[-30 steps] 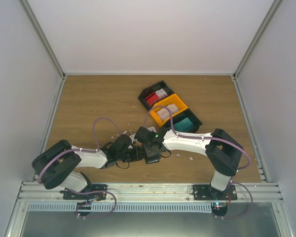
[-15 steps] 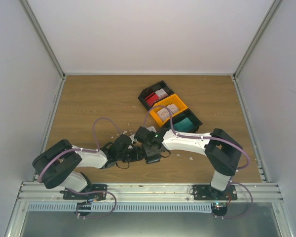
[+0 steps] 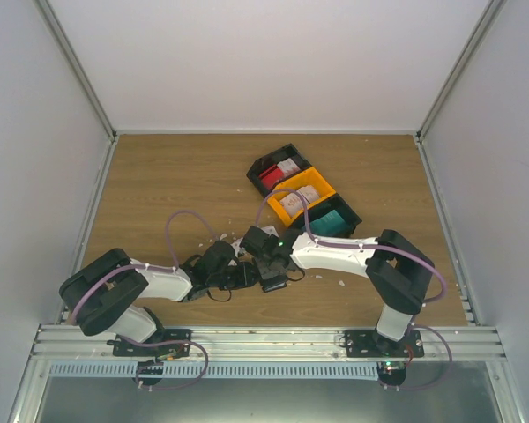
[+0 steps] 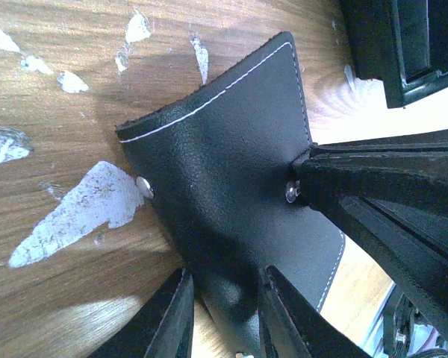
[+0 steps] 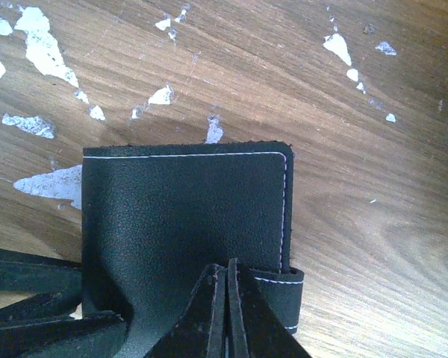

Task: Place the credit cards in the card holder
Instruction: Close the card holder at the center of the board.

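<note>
The wooden table (image 3: pixel 159 185) fills the floor of a white-walled enclosure, and the left arm (image 3: pixel 150 282) and right arm (image 3: pixel 344 253) reach inward over its near half until their ends meet near the middle. Toward the far right stands a diagonal row of three bins touching one another: a black bin (image 3: pixel 254 169) farthest off, a yellow bin (image 3: pixel 323 184) in the middle and another black bin (image 3: pixel 353 211) nearest the right arm. The card holder (image 4: pixel 224 171) lies folded on the wood between the two grippers, well apart from the bins, its black grained leather edged with pale stitching. The left gripper (image 4: pixel 225 272) straddles one edge of it, its fingers part open around the leather, not yet pinching it. The right gripper (image 5: pixel 228 265) has its fingers pressed almost together, clamping a flap at the holder's opposite edge. The credit cards sit in the bins: a red card (image 3: pixel 271 176) and a whitish card (image 3: pixel 289 166) in the far black one, whitish cards (image 3: pixel 300 197) in the yellow one, a teal card (image 3: pixel 328 222) in the near black one. White flecks (image 5: pixel 45 52) mark the wood around the holder, and two small metal studs (image 4: pixel 143 186) show on its leather
</note>
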